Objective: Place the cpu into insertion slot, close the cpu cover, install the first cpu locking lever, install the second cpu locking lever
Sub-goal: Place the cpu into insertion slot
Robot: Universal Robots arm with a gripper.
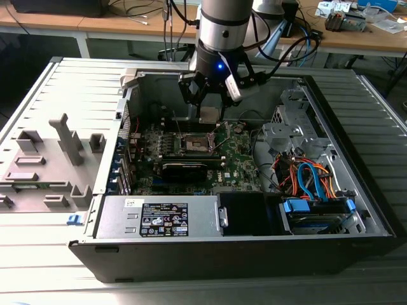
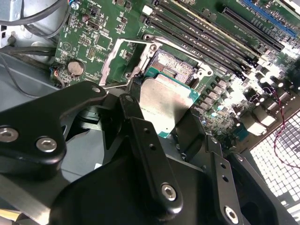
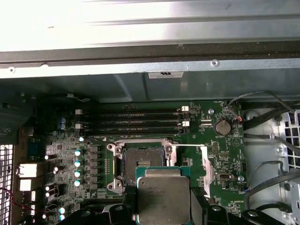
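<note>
Grey slatted worktop point(image 1: 44, 254) is seen carrying an open computer case point(image 1: 191, 257) laid on its side, and the arm is reached down into it. The fingers point(image 2: 136, 112) of the gripper point(image 2: 161, 110) are clamped on two opposite edges of the cpu point(image 3: 163, 197), which is held flat with its metal top facing up. In both wrist views the cpu is not yet seated. It hangs over the near rim of the insertion slot point(image 3: 140, 161), whose dark centre lies just beyond the chip's leading edge. The chip's edges are judged roughly parallel to the slot's rim, so the move turns on a short shift forward and a descent; the height above the slot cannot be told. In the exterior view the gripper point(image 1: 210, 105) is seen over the slot point(image 1: 196, 143). The cpu cover point(image 2: 108, 65) is swung up and open on the side toward the coin cell battery point(image 2: 75, 68), leaving the slot point(image 2: 176, 70) uncovered, and nothing is seen between chip and slot. Memory slots point(image 3: 136, 122) run along the slot's far side, and a row of capacitors point(image 3: 77, 164) stands on the side opposite the cover. A power supply point(image 1: 159, 219) and orange and blue cables point(image 1: 305, 175) lie well apart.
</note>
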